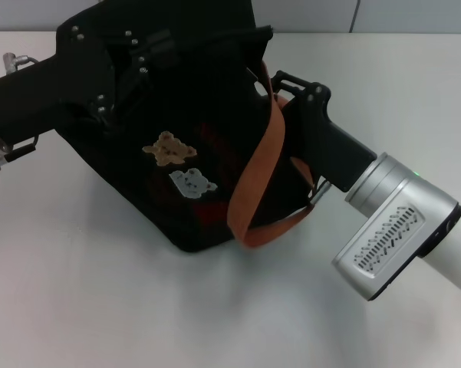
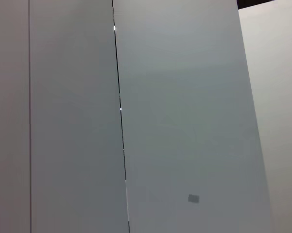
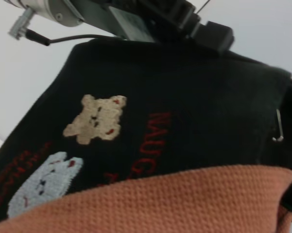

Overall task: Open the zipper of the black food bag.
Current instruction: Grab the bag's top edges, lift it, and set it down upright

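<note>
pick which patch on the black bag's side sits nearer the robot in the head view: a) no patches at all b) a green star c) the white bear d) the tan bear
c: on the black food bag, the white bear patch lies just below the tan bear patch, so nearer the robot.

White tabletop (image 1: 100,307), grey panelled wall (image 2: 184,121) with a thin vertical seam.

From my head camera, the left gripper (image 1: 111,73) covers the top edge of the black food bag (image 1: 192,153), so I cannot see the zipper there. The right gripper (image 1: 280,86) is partly behind the orange strap (image 1: 257,165); the left gripper is nearly closed, but I cannot judge the right one's finger state.
</note>
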Robot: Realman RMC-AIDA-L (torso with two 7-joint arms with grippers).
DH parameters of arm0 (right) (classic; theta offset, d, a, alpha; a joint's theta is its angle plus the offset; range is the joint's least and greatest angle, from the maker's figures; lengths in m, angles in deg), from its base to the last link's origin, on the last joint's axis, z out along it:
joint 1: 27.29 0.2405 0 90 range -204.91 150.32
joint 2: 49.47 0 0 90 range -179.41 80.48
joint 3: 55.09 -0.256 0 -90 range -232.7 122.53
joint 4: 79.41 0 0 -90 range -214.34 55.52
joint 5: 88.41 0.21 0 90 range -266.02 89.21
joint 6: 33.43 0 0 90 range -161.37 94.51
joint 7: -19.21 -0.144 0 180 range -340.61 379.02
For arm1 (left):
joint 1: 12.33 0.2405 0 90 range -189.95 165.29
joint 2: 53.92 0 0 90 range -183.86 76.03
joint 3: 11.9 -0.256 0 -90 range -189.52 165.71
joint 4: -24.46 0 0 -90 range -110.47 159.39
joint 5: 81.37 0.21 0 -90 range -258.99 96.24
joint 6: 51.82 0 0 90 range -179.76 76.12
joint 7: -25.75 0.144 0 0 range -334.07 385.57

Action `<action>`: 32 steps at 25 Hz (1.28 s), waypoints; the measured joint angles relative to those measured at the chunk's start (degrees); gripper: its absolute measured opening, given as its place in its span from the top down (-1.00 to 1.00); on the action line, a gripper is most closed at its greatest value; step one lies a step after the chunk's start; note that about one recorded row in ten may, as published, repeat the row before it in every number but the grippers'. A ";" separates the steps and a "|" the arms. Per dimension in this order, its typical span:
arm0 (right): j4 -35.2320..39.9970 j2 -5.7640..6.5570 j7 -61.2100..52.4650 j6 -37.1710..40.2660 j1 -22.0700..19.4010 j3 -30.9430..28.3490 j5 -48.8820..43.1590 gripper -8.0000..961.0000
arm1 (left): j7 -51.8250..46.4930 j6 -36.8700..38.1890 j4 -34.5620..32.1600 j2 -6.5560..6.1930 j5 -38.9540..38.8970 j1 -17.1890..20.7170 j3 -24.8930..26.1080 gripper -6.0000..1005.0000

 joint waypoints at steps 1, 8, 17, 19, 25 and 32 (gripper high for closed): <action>-0.09 0.00 -0.01 -0.33 0.12 -0.14 -0.62 0.15 | -0.01 0.06 -0.01 0.04 0.01 -0.02 -0.01 0.95; -0.81 0.00 -0.03 -1.91 1.20 -0.28 -2.15 0.15 | -0.07 0.80 -0.01 0.07 0.00 0.08 -0.06 0.95; -1.82 0.00 -0.45 1.31 0.90 -0.61 -2.17 0.15 | -0.08 0.65 0.03 0.09 0.16 0.25 0.04 0.95; -1.93 0.00 -3.22 3.63 0.36 -1.78 -2.11 0.15 | 0.25 0.43 1.03 0.07 0.30 0.31 0.01 0.95; -0.98 0.00 -7.35 4.84 -0.48 -4.08 -2.14 0.15 | 0.56 0.38 2.33 -0.26 0.36 0.35 0.10 0.95; -0.12 0.00 -8.70 4.56 -0.93 -4.26 -1.83 0.15 | 0.60 0.33 2.37 -0.37 0.41 0.73 0.34 0.95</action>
